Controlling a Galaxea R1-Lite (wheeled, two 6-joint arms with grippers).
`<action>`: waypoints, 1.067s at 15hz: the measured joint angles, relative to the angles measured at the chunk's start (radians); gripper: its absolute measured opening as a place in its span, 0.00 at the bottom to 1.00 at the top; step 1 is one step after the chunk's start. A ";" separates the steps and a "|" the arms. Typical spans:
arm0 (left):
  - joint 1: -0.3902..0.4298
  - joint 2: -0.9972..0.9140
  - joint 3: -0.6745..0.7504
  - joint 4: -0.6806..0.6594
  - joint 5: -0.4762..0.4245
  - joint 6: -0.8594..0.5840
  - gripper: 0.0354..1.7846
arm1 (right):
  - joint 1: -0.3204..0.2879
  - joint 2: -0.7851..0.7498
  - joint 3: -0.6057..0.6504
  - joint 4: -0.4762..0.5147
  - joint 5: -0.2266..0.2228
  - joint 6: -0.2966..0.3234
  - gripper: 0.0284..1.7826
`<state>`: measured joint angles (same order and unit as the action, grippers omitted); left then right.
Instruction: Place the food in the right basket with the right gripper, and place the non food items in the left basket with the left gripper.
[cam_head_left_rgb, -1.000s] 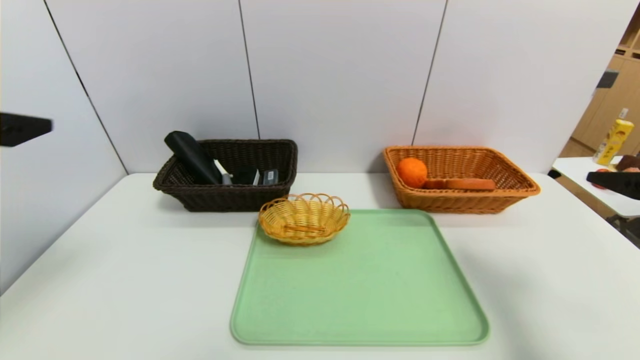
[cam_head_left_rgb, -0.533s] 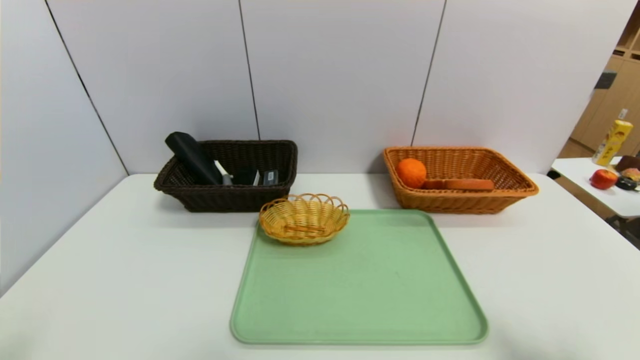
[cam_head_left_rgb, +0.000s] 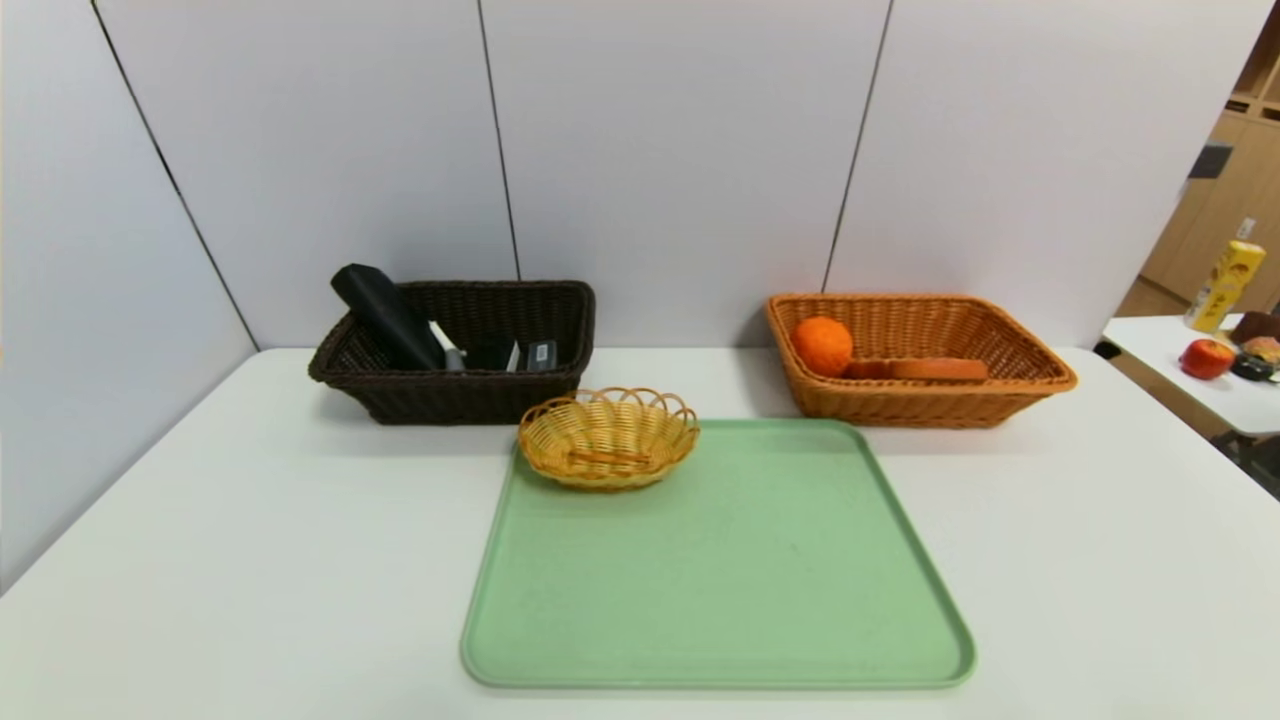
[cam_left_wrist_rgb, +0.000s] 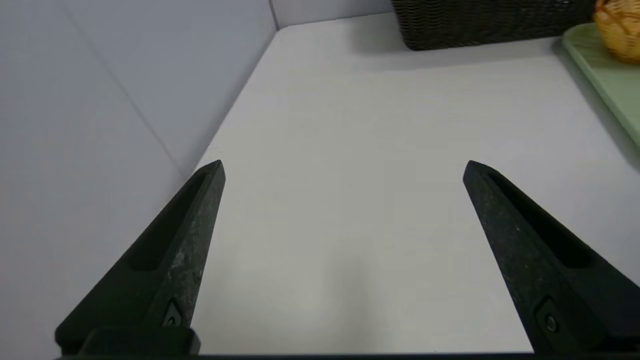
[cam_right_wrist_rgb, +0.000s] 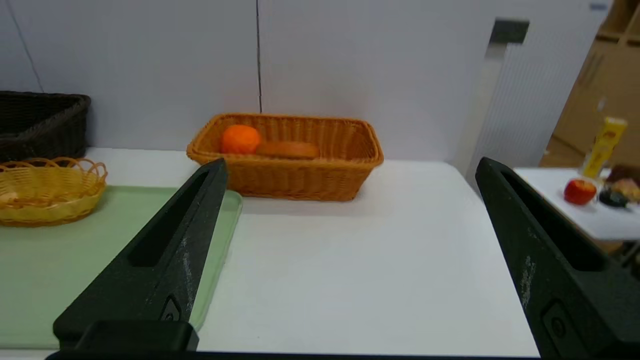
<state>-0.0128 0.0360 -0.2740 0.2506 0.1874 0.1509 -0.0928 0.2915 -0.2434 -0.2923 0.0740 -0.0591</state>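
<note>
The orange fruit (cam_head_left_rgb: 823, 345) and the bread slice (cam_head_left_rgb: 938, 369) lie in the orange-tan right basket (cam_head_left_rgb: 1030, 362); the right wrist view shows this basket (cam_right_wrist_rgb: 300, 177) too. The dark left basket (cam_head_left_rgb: 570, 330) holds the black pouch (cam_head_left_rgb: 385, 315), a grey barcoded case (cam_head_left_rgb: 541, 353) and a white item (cam_head_left_rgb: 443, 345); the peeler is hidden. Neither arm shows in the head view. My left gripper (cam_left_wrist_rgb: 344, 167) is open and empty over bare table at the left. My right gripper (cam_right_wrist_rgb: 350, 165) is open and empty over bare table, in front of the right basket.
A green tray (cam_head_left_rgb: 720, 600) lies at the table's middle front with a small round yellow basket (cam_head_left_rgb: 607, 437) on its back left corner. A side table at the far right holds a red apple (cam_head_left_rgb: 1206, 357) and a yellow carton (cam_head_left_rgb: 1226, 283). White walls stand behind and left.
A second ago both grippers' dark tips showed at the left and right edges of the head view; both have withdrawn out of it. The baskets and their contents have not moved.
</note>
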 joint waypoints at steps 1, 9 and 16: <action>0.000 -0.014 0.016 -0.003 -0.031 0.002 0.94 | 0.013 -0.006 -0.014 -0.006 0.041 -0.008 0.96; 0.001 -0.039 0.153 -0.147 -0.057 0.028 0.94 | 0.084 -0.230 0.057 0.213 0.014 -0.100 0.96; 0.000 -0.040 0.272 -0.307 -0.191 -0.024 0.94 | 0.088 -0.292 0.241 0.225 -0.067 -0.119 0.96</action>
<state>-0.0128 -0.0036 -0.0017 -0.0566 -0.0036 0.1270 -0.0047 -0.0004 -0.0028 -0.0677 0.0070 -0.1785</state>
